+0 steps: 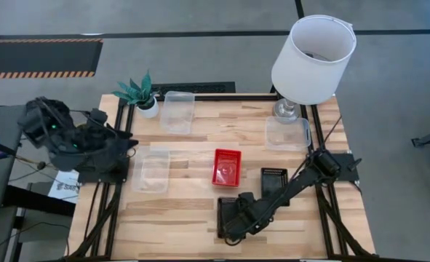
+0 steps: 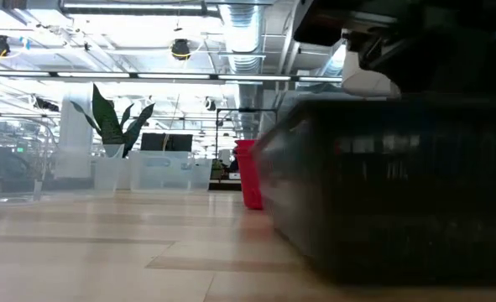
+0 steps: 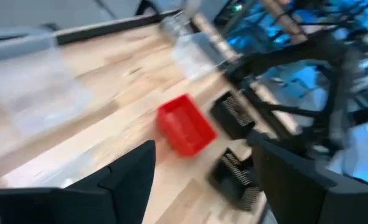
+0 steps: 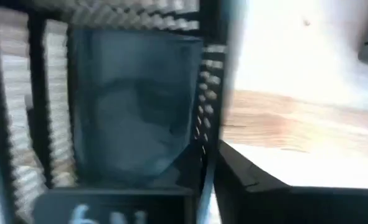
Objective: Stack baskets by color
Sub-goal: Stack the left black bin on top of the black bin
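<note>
On the wooden tabletop (image 1: pixel 200 218), the right gripper (image 1: pixel 233 218) sits low at the bottom centre of the overhead frame, down on a black mesh basket (image 1: pixel 224 212) at the front edge; its wrist camera looks straight into that basket's ribbed wall, and the fingers straddle the rim, closing on it. A second black basket (image 1: pixel 273 181) lies just to the right of it, toward the middle right, partly under the right arm. A red basket (image 1: pixel 226 167) stands in the centre of the frame. Three clear baskets are spread out: one (image 1: pixel 151 169) at centre left, one (image 1: pixel 178 111) at upper centre beside a small green potted plant (image 1: pixel 140 94), and one (image 1: pixel 287 134) at upper right, in front of the foot of a white lamp (image 1: pixel 313 58). The left gripper (image 1: pixel 124 143) is moving at the left edge of the tabletop, above the surface, its fingers (image 3: pixel 131 177) released and spread with nothing between them.
</note>
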`<move>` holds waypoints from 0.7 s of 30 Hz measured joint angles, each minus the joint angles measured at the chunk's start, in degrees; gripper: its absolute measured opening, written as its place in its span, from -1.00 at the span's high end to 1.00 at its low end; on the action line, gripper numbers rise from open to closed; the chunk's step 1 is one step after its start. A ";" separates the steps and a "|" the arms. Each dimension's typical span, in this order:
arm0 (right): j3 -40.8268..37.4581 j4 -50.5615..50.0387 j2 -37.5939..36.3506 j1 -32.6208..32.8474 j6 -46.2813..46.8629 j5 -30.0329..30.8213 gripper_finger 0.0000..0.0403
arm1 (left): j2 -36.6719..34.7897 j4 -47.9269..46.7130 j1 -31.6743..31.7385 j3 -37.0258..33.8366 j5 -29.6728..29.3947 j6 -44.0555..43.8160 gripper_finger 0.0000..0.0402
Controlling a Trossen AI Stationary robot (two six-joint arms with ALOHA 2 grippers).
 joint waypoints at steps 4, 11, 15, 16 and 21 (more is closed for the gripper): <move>0.00 0.24 -0.08 -0.62 -2.55 -1.19 0.92 | -4.50 0.38 0.01 -9.38 2.33 -5.51 -0.21; 3.10 -1.55 -0.01 -1.22 -5.12 -1.42 0.96 | -7.67 5.05 0.01 -20.75 5.96 -6.69 -0.18; 7.53 -6.83 -0.01 -1.22 -6.96 -1.46 0.95 | -8.42 5.08 0.01 -24.34 6.09 -8.78 -0.18; 8.75 -8.34 -0.02 -1.25 -7.48 -1.45 0.96 | -8.39 5.09 0.01 -25.12 6.22 -8.93 -0.18; 11.04 -14.84 -4.48 -1.15 -9.56 -0.39 0.96 | -8.38 6.82 0.01 -27.59 7.42 -10.40 -0.18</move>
